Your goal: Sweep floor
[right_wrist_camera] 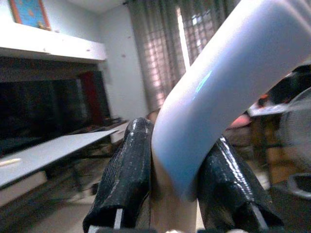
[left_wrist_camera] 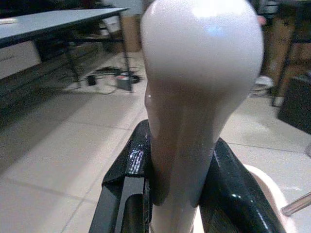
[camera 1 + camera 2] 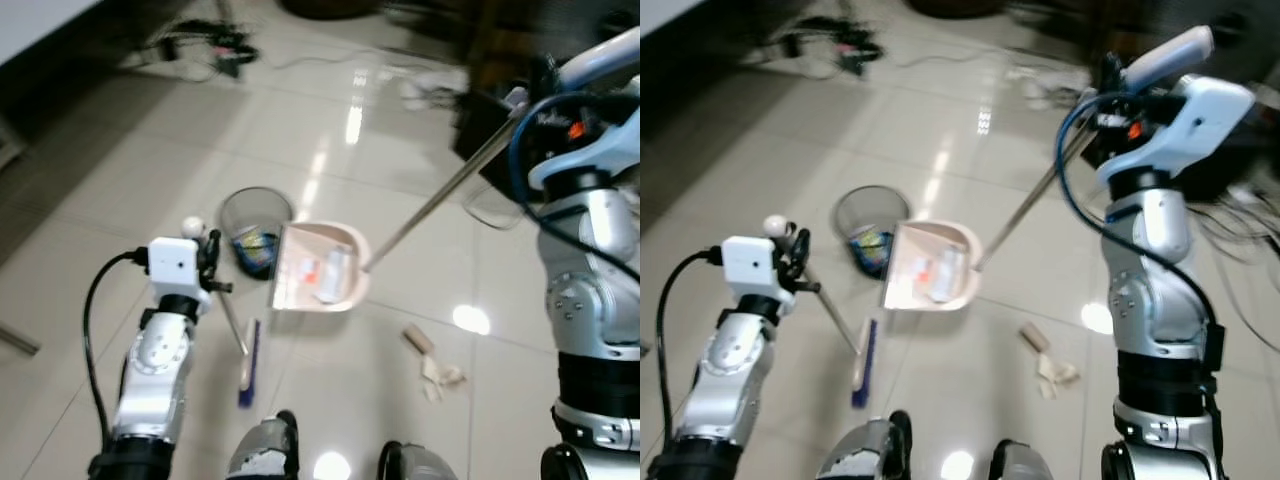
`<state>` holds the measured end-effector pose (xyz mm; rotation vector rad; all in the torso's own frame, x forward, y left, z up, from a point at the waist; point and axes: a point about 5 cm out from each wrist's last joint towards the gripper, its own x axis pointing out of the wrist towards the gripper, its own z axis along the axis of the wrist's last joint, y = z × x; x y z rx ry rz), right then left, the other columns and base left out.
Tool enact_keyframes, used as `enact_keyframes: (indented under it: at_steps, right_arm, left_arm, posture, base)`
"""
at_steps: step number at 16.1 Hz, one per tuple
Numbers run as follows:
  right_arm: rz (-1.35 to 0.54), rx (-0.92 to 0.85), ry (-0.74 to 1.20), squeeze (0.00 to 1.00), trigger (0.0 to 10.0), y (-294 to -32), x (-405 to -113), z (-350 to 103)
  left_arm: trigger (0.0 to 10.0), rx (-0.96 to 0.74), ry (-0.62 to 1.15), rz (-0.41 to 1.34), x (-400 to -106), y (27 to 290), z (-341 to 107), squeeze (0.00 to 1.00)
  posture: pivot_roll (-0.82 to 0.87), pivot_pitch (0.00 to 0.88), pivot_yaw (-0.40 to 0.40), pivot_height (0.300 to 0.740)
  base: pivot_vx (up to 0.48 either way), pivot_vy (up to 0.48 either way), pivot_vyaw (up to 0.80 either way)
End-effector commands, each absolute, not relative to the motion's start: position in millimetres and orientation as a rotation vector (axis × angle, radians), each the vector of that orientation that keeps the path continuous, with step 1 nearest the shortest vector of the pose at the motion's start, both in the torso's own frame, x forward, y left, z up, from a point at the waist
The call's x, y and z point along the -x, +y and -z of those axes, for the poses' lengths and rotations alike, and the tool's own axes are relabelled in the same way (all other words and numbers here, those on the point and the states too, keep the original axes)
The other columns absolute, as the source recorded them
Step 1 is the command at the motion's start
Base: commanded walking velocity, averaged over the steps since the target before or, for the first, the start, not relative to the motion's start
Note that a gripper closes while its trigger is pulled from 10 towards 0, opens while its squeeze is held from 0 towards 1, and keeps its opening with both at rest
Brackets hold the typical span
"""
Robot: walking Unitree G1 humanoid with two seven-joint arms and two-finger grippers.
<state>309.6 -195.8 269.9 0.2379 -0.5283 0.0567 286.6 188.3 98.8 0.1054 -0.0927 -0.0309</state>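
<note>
Gripping the broom handle (image 2: 194, 121) with my left claw (image 2: 180, 194), both black fingers (image 2: 129, 179) clamped on its rounded cream top end. Broom (image 3: 243, 350) slants down to the tiled floor (image 3: 130, 200), blue brush head (image 3: 248, 368) resting on the tiles just in front of my feet, near the dustpan's open edge. My right claw (image 1: 170, 194) is clenched on the pale blue grip (image 1: 218, 92) of the dustpan handle, held high on the right side. Long metal pole (image 3: 440, 195) runs from there down to the cream dustpan (image 3: 320, 265), which is held up off the floor with some scraps (image 3: 325, 272) inside, red and white bits. Small mesh waste bin (image 3: 255, 225) stands just beside the dustpan on its left, touching or nearly, with colored trash in it. Crumpled paper and a small wood-colored piece (image 3: 432, 362) lie on the floor to the right of the dustpan, apart from it, not swept up. Cables (image 3: 205, 45) lie tangled on the floor far back. Grey surface (image 2: 58, 22) visible in the left wrist view.
</note>
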Motion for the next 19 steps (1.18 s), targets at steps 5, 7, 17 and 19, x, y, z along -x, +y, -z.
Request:
enact_keyframes:
  at_steps: [5,7,17,19]
  right_arm:
    - [-0.006,-0.300,-0.555,0.00,10.0,-209.2,-305.7,-283.4]
    - [0.008,-0.307,-0.555,0.00,10.0,-211.6,-305.0,-283.4]
    - [0.042,-0.340,-0.586,0.00,10.0,-219.7,-303.1,-287.1]
    - [0.050,-0.340,-0.590,0.00,10.0,-221.3,-303.3,-287.1]
  left_arm:
    - [10.0,-0.136,-0.115,0.046,-282.9,177.0,-104.5,0.00]
    - [10.0,-0.138,-0.111,0.049,-282.9,175.3,-104.6,0.00]
    - [10.0,-0.140,-0.091,0.063,-283.1,171.3,-101.3,0.00]
    - [10.0,-0.138,-0.087,0.062,-282.8,170.6,-100.3,0.00]
  posture:
    - [-0.02,0.064,0.051,0.740]
    - [-0.02,0.063,0.053,0.740]
    - [-0.02,0.052,0.060,0.740]
    - [-0.02,0.051,0.061,0.740]
  base:
    - [0.160,0.000,0.80]
    - [0.281,0.000,0.80]
    - [0.283,0.000,0.00]
    - [0.287,0.000,0.00]
